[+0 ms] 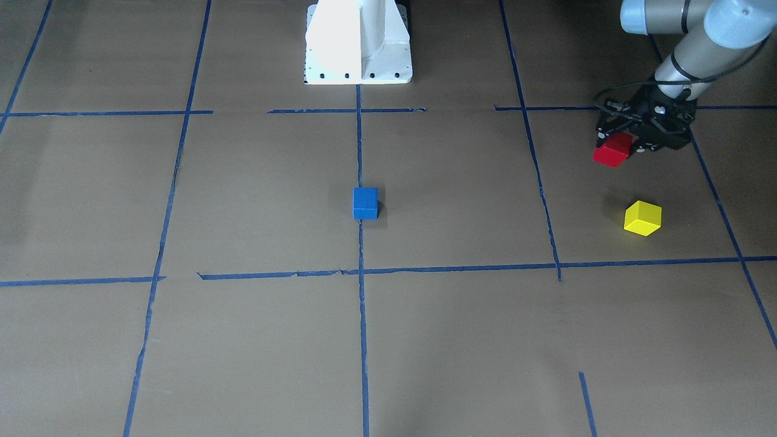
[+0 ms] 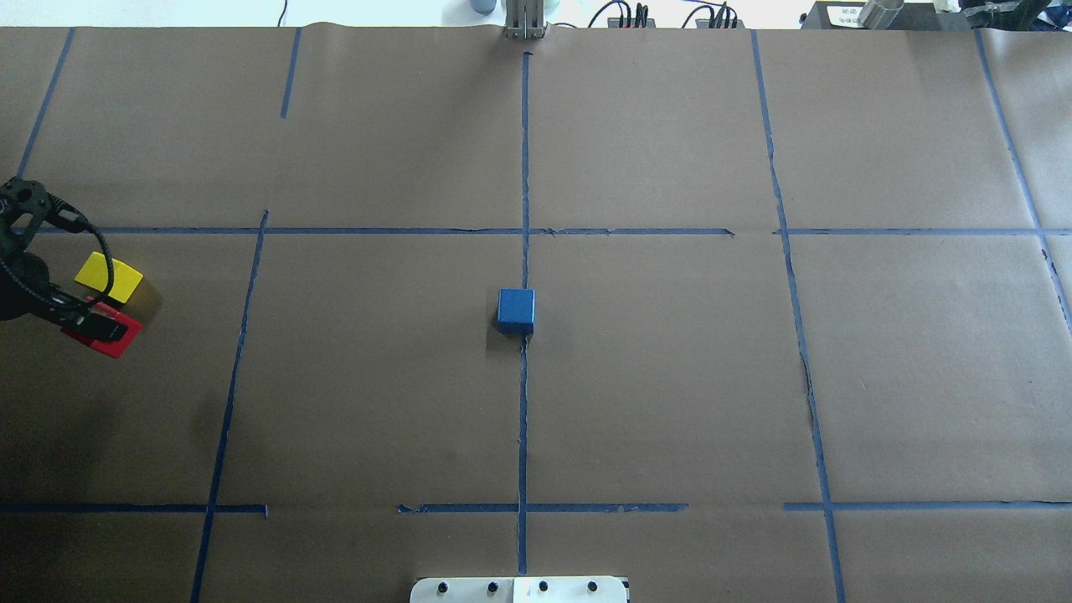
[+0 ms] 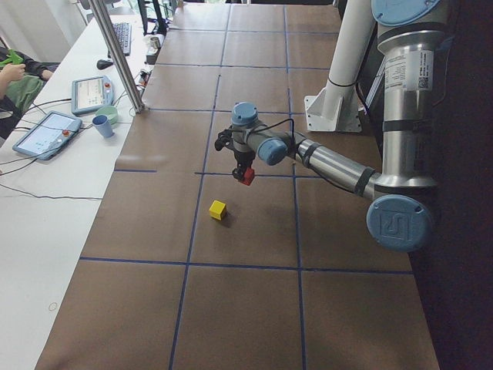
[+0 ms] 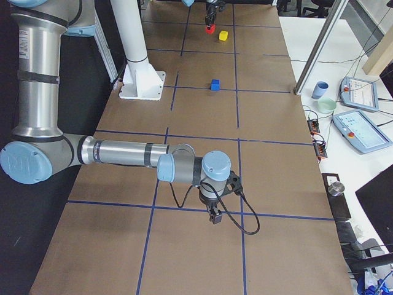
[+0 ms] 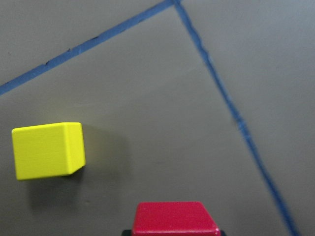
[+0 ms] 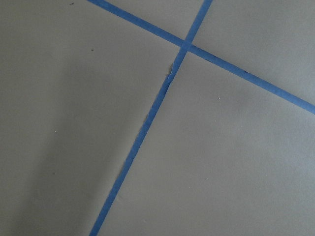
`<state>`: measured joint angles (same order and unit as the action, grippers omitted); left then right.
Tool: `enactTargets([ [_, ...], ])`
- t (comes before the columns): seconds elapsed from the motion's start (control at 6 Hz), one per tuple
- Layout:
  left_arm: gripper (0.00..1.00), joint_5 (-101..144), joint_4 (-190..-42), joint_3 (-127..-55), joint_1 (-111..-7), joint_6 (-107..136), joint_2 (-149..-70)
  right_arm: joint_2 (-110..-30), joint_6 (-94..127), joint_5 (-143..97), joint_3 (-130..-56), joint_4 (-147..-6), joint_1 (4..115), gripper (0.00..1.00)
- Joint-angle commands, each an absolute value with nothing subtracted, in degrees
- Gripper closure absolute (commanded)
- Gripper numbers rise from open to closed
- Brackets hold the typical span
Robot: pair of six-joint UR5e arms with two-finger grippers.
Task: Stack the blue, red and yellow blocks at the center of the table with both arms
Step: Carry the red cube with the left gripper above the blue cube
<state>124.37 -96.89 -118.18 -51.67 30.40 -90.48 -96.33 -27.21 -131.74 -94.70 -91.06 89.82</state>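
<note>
The robot's left hand (image 1: 620,144) grips a small red cube-shaped block (image 1: 610,153) near its own left end of the brown paper-covered counter (image 1: 255,200). The fingers are closed on the block's sides, and from the side view the cube seems to hang well above the surface.

Just beside it, but apart, a yellow cube-shaped block (image 1: 643,218) lies on the paper, turned at an angle to the blue tape grid lines (image 1: 360,315). In the left wrist view the yellow cube is to the left and the red one is at the bottom edge, w/ a dark finger tip peeking out on each side.

At centre, a blue cube-shaped block (image 1: 365,203) stands alone on the middle tape line, directly in front of the white robot pedestal (image 1: 358,42) and well apart from the other two. Nothing rests on it.

The right hand (image 4: 215,215) points down near a tape crossing toward the opposite end of the counter, far from all three blocks. It shows only in the side view and its fingers are too small to read, so whether they're spread or closed can't be told. Its wrist cam sees just paper & crossed tape.
</note>
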Motion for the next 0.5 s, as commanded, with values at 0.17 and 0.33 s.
enactTargets([
  [0.17,0.94,114.9,-78.6,-118.1,-36.5,61.1,-116.2,-96.6,-16.0,-131.7,-94.4,-90.7,89.8,0.03],
  [0.33,0.94,112.4,-77.3,-111.7,-34.2,67.2,-125.3,-96.3,-13.3,-131.7,-94.7,-90.7,89.8,0.03],
])
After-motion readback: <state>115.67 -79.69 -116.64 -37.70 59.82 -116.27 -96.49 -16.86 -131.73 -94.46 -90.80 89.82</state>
